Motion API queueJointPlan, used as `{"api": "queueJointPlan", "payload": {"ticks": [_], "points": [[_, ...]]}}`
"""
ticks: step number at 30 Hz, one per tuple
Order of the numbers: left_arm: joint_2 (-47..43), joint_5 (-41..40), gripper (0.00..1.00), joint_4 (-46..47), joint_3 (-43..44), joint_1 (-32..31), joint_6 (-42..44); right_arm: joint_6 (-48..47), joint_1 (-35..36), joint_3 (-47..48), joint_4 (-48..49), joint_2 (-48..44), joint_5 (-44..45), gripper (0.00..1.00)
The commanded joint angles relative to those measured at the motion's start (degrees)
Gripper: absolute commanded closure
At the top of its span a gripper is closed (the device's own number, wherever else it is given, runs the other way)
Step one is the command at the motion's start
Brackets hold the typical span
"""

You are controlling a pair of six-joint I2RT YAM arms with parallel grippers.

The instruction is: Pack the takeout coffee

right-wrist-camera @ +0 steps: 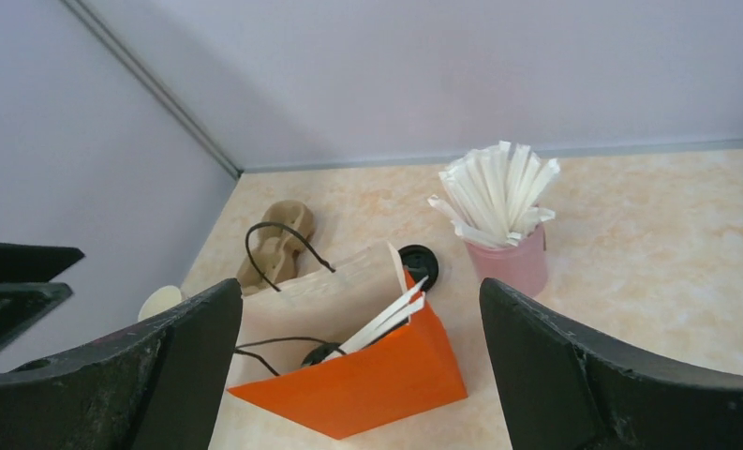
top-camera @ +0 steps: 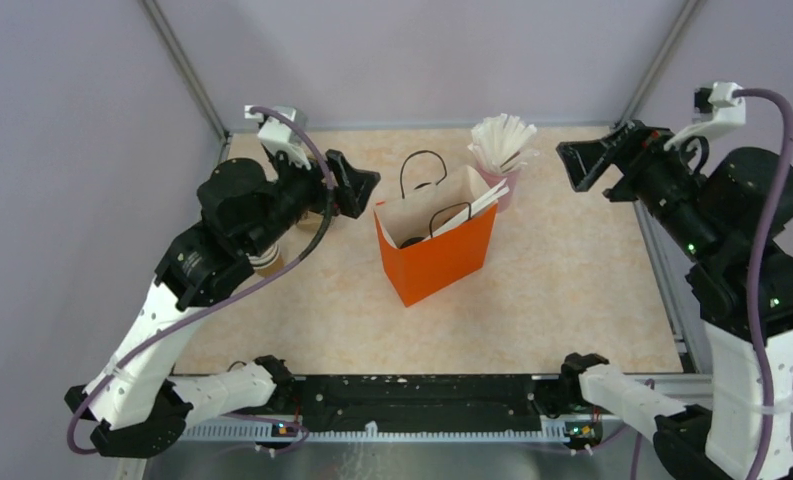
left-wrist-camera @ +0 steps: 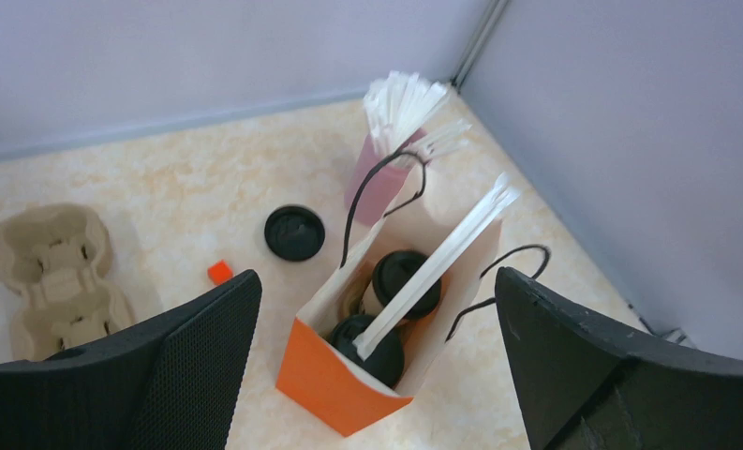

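The left gripper (top-camera: 355, 186) and right gripper (top-camera: 584, 165) are open, empty. A bump could tip the orange bag (top-camera: 437, 262) and spill the takeout coffee (left-wrist-camera: 395, 274).

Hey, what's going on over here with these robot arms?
Two arms are packing an orange bag. The takeout coffee, two black-lidded cups, sits inside it with wrapped straws. The left end effector and the right end effector both hang open, apart from the bag, holding nothing.

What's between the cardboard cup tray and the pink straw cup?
A loose black lid and a tiny orange scrap, shown in the left wrist view.
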Motion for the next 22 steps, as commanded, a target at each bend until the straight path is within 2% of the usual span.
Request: {"api": "queueJointPlan", "payload": {"ticks": [1, 10, 22], "points": [[-1.86, 1.16, 0.01, 5.83, 3.73, 0.17, -0.36, 0.58, -0.48, -1.41, -4.2, -3.56, 6.45, 0.05], [-7.23, -3.33, 0.01, 0.39, -4.65, 0.11, -3.95, 7.49, -0.55, -11.26, -5.41, -9.83, 5.68, 0.04], [-7.81, -2.23, 0.01, -0.03, -6.56, 0.13, -4.64, 3.67, -0.49, -10.01, -5.07, -7.88, 4.53, 0.04]]}}
